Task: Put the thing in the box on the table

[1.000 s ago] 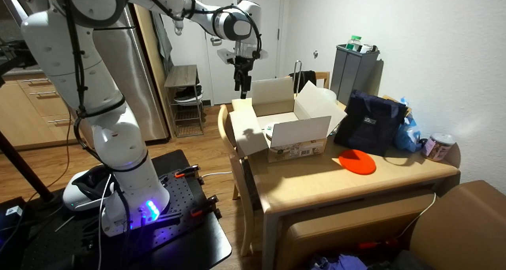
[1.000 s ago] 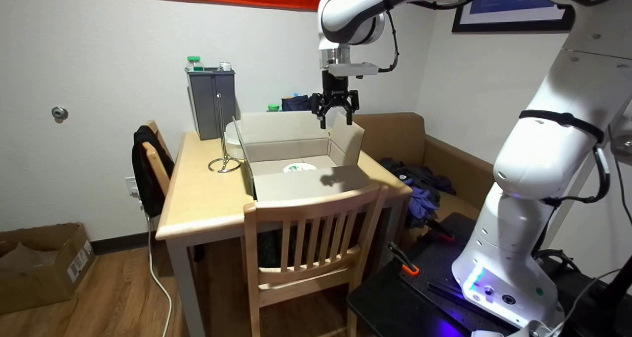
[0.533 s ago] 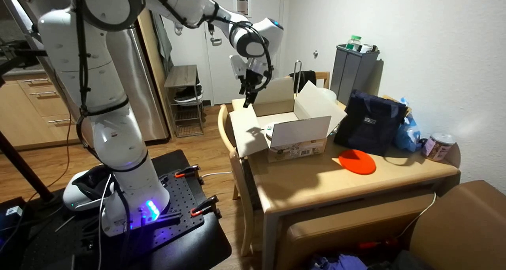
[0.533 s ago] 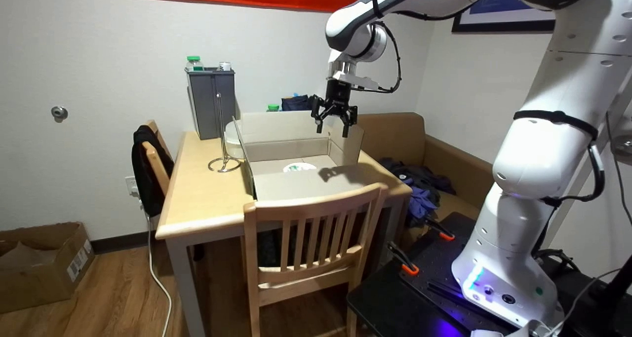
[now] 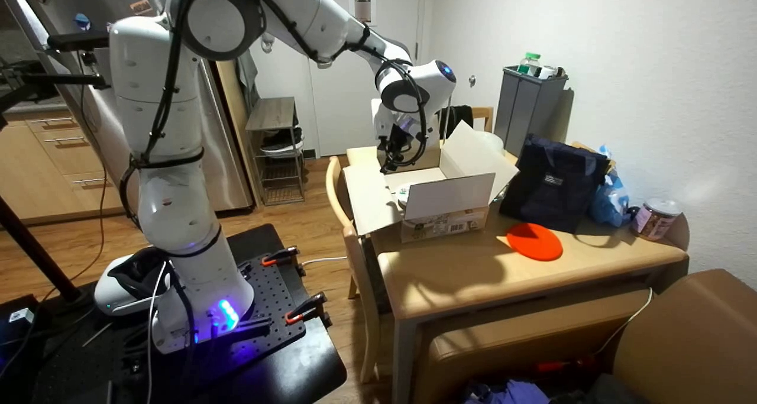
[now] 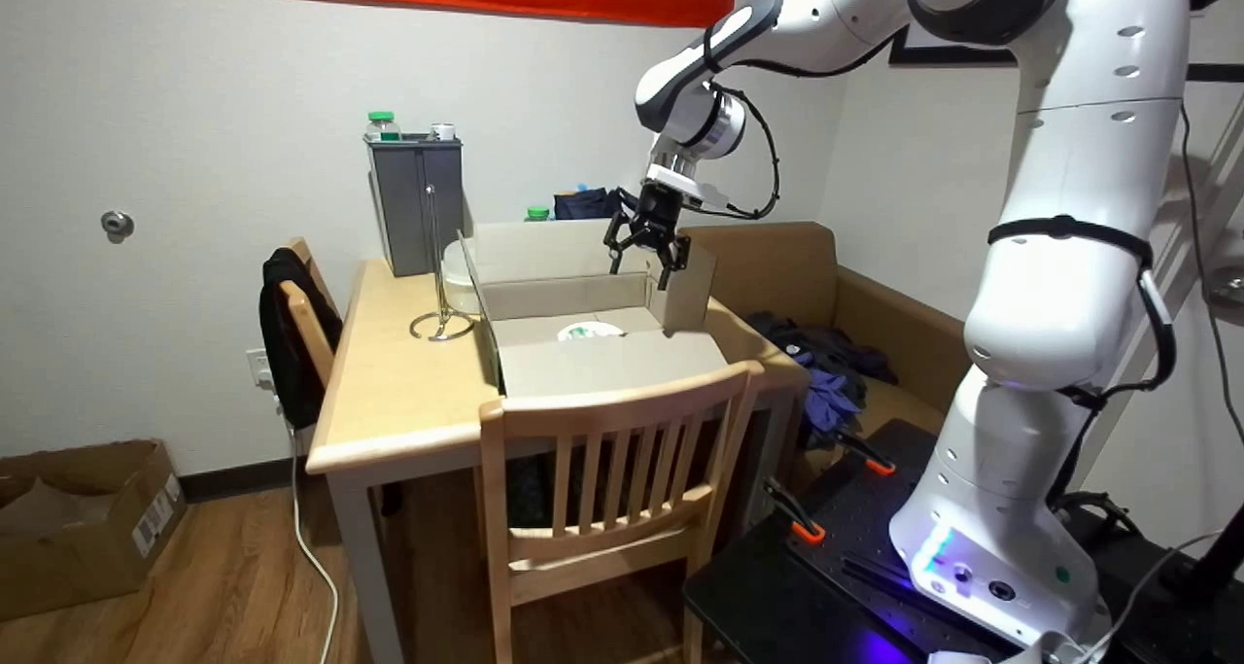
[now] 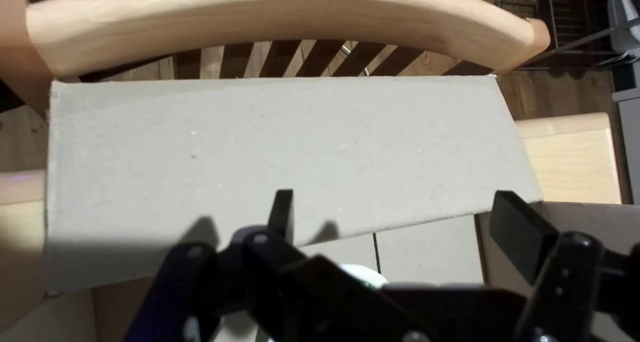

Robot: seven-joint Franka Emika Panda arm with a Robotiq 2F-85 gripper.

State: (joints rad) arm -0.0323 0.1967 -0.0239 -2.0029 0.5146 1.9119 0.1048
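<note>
The box (image 5: 446, 223), a white carton with its flaps spread open, stands on the tan wooden table (image 5: 449, 271). It also shows in an exterior view (image 6: 603, 370) and in the wrist view (image 7: 280, 146). A flat round white thing with green print (image 6: 590, 330) lies inside on the box floor. It also shows in an exterior view (image 5: 403, 194), and partly behind my fingers in the wrist view (image 7: 369, 274). My gripper (image 6: 639, 273) is open and empty, tilted, above the box. In the wrist view my spread fingers (image 7: 392, 202) are over a flap and the box opening.
A wooden chair (image 6: 622, 399) stands against the table below one flap. A metal stand (image 6: 442, 326) is beside the box. A dark bag (image 5: 547, 185), a red disc (image 5: 534, 242) and a jar (image 5: 655, 219) are on the table. A grey bin (image 5: 526, 111) stands at the wall.
My gripper has come down and moved toward the box, and the wrist has tilted. The gripper stays open. The box and the round white thing have not moved.
</note>
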